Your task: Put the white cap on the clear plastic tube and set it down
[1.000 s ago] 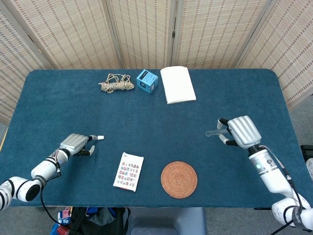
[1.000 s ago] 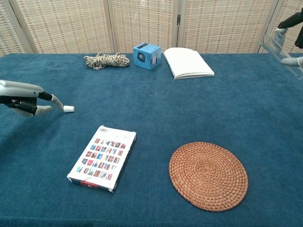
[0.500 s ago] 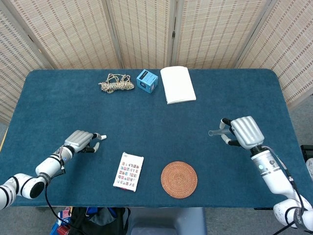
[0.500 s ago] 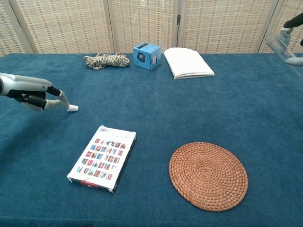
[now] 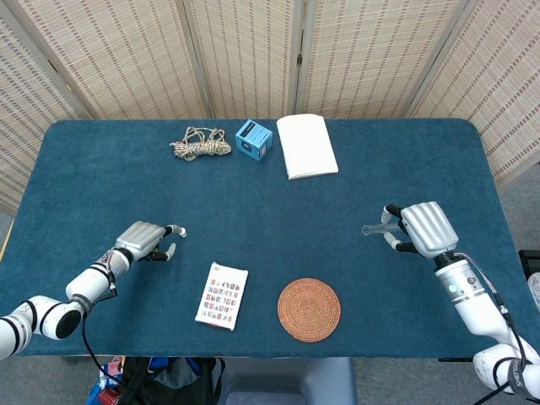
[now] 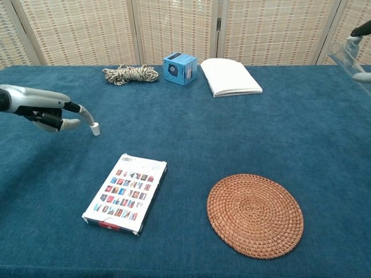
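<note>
A small white cap [image 5: 180, 230] [image 6: 95, 129] sits at the fingertips of my left hand [image 5: 147, 240] [image 6: 47, 109], standing on the blue cloth at the table's left. My right hand [image 5: 424, 228] grips a clear plastic tube [image 5: 373, 228], whose open end points left toward the table's middle. In the chest view only the tips of my right hand [image 6: 362, 30] and part of the tube [image 6: 346, 55] show at the top right edge. The two hands are far apart across the table.
A flat printed packet [image 5: 222, 295] [image 6: 126, 193] and a round woven coaster [image 5: 310, 309] [image 6: 255, 214] lie near the front edge between the hands. At the back lie a rope bundle [image 5: 201, 143], a blue box [image 5: 253, 139] and a white notebook [image 5: 307, 145].
My left hand has carried the cap a little to the right. My right hand with the tube has drifted slightly to the right.
</note>
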Controlling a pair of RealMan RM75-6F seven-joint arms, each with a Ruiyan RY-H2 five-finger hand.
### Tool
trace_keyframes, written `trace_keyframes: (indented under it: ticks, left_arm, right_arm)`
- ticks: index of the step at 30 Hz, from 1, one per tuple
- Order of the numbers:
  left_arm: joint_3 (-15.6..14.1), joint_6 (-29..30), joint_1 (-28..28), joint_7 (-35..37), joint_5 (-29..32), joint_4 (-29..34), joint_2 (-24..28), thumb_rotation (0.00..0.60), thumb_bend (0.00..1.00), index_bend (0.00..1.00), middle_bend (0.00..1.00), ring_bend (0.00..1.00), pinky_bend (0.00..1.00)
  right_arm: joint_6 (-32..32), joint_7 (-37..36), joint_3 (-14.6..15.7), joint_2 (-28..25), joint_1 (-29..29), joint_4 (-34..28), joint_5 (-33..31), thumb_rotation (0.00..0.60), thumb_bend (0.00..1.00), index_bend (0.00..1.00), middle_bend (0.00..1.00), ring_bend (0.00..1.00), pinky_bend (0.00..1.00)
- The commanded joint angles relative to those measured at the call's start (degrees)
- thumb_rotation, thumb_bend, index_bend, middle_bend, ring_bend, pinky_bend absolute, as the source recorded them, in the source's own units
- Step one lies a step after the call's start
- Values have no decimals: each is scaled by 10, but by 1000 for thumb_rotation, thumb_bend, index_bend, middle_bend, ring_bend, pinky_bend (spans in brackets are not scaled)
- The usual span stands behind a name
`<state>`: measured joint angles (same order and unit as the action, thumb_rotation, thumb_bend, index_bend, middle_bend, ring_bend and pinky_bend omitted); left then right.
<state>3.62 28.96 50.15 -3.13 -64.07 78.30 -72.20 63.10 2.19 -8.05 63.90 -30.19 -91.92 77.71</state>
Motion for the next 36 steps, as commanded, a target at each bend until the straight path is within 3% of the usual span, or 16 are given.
trace_keyframes:
  ticks: [1, 9, 11, 13, 15, 17, 20, 22, 26, 30, 36]
  left_arm:
    - [-2, 5, 0, -5, 4, 3, 2, 172, 546, 154, 990, 1000, 1000]
    - [6, 67, -16, -15, 9, 16, 14, 175, 538, 131, 954, 957, 1000]
    - [11, 99, -27, -15, -1, 17, 13, 183, 527, 128, 885, 868, 972]
    - [15, 132, -39, -10, -15, 18, 11, 227, 481, 131, 775, 751, 898]
    - [18, 148, -47, 1, -26, 21, 13, 283, 423, 137, 624, 623, 760]
    - [21, 154, -50, 16, -37, 25, 15, 351, 387, 140, 425, 439, 549]
    - [24, 157, -52, 41, -58, 24, 15, 517, 356, 141, 183, 190, 220]
    - [25, 165, -52, 49, -76, 17, 11, 594, 330, 148, 90, 89, 83]
    - [27, 188, -50, 54, -107, -14, -13, 600, 295, 230, 54, 39, 0]
    - [29, 182, -39, 50, -115, -47, -39, 600, 295, 321, 47, 12, 0]
    - [33, 165, -23, 21, -107, -89, -73, 600, 294, 374, 34, 0, 0]
  right_arm:
    - [0, -2, -1, 0, 0, 1, 0, 600, 757, 856, 1000, 1000, 1000]
    - [6, -8, -3, 0, 5, 3, 4, 600, 757, 856, 1000, 1000, 1000]
    - [8, -8, -3, 0, 6, 3, 5, 600, 757, 856, 1000, 1000, 1000]
    - [11, -9, -3, -1, 8, 2, 7, 600, 757, 856, 1000, 1000, 1000]
    - [15, -8, -2, -2, 11, 0, 9, 600, 757, 856, 1000, 1000, 1000]
    - [17, -8, -2, -3, 13, -3, 10, 600, 757, 856, 1000, 1000, 1000]
    - [22, -7, -2, -5, 15, -7, 12, 600, 757, 856, 1000, 1000, 1000]
    - [25, -6, -3, -7, 17, -9, 12, 600, 757, 856, 1000, 1000, 1000]
    - [27, -6, -4, -9, 20, -12, 12, 600, 757, 856, 1000, 1000, 1000]
    - [27, -7, -5, -11, 21, -14, 11, 600, 757, 856, 1000, 1000, 1000]
    - [25, -8, -6, -13, 22, -14, 10, 600, 757, 856, 1000, 1000, 1000]
